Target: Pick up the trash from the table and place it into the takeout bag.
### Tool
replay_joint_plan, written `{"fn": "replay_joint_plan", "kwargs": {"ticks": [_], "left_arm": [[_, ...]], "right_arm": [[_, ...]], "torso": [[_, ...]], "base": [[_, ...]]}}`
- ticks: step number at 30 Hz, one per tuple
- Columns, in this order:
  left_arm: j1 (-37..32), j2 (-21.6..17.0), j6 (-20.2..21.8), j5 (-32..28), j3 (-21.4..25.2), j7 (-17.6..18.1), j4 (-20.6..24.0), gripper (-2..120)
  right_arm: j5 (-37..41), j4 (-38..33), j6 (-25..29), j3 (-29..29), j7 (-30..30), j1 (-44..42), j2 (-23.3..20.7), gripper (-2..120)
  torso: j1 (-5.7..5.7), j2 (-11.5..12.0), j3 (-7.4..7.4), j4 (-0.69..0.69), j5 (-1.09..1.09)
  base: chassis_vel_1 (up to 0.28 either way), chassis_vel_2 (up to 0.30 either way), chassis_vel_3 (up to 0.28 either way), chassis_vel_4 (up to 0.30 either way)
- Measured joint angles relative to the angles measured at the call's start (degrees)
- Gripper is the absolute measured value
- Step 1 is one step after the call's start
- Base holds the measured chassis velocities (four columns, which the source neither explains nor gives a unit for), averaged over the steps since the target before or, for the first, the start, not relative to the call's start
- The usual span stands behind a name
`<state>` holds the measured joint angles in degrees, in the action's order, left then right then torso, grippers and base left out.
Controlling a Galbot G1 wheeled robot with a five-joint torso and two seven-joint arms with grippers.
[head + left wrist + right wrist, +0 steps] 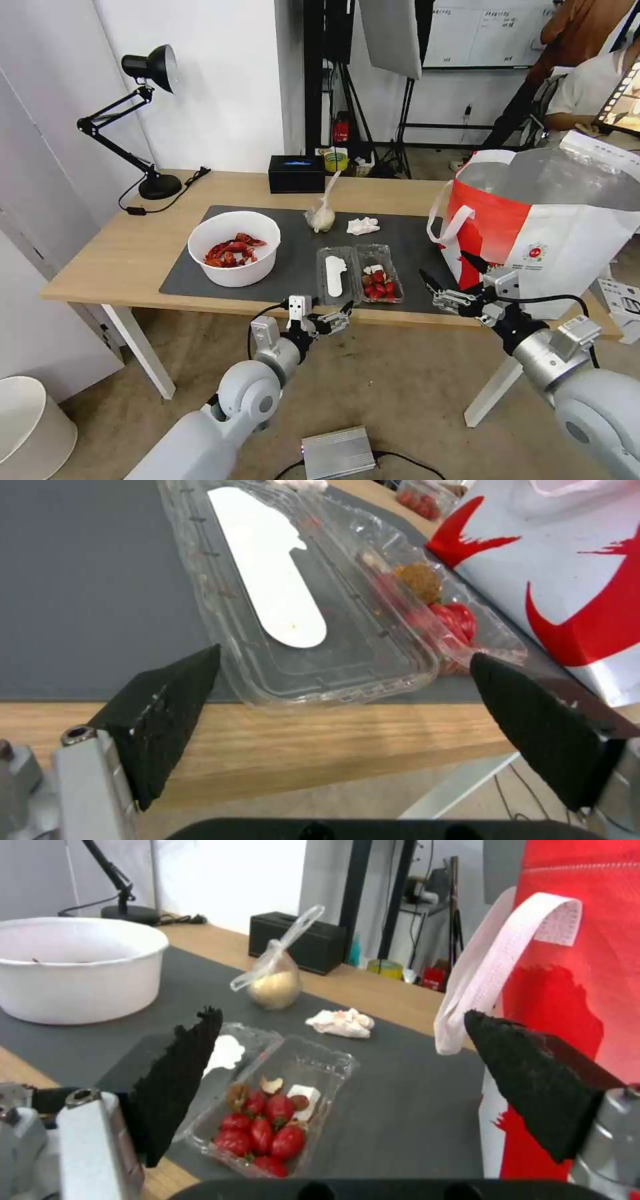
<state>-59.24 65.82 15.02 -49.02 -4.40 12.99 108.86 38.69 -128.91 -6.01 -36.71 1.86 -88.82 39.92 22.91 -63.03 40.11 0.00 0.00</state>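
Light-wood desk (120, 257): open clear plastic clamshell tray (359, 273) at front edge, within reach. Left gripper (337, 321) just off that edge, fingers apart; right gripper (448, 277) likewise by white-and-red takeout bag (533, 227).

On one light-wood table (133, 253) with one dark grey mat (293, 267): one white bowl of crayfish shells (233, 248), one open clear clamshell tray (359, 273), one knotted clear bag (321, 215), one crumpled tissue (363, 226), one takeout bag (553, 227), one black box (297, 174), one black desk lamp (143, 120).
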Motion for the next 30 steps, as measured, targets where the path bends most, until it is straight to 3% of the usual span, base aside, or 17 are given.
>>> {"fn": "replay_joint_plan", "kwargs": {"ticks": [10,30], "left_arm": [[0.91,0.81,-0.92,-0.09,-0.49,0.10,-0.04,100],[1.73,1.13,-2.05,-0.54,-0.94,0.02,-0.78,100]], "right_arm": [[-1.53,3.38,0.97,0.59,0.04,-0.47,1.93,93],[-3.71,13.70,2.05,9.80,1.94,5.13,9.77,92]], "torso": [[0.00,0.01,0.01,-0.01,0.00],[0.00,0.01,0.00,0.00,-0.01]], "base": [[0.000,0.000,0.000,0.000],[0.000,0.000,0.000,0.000]]}}
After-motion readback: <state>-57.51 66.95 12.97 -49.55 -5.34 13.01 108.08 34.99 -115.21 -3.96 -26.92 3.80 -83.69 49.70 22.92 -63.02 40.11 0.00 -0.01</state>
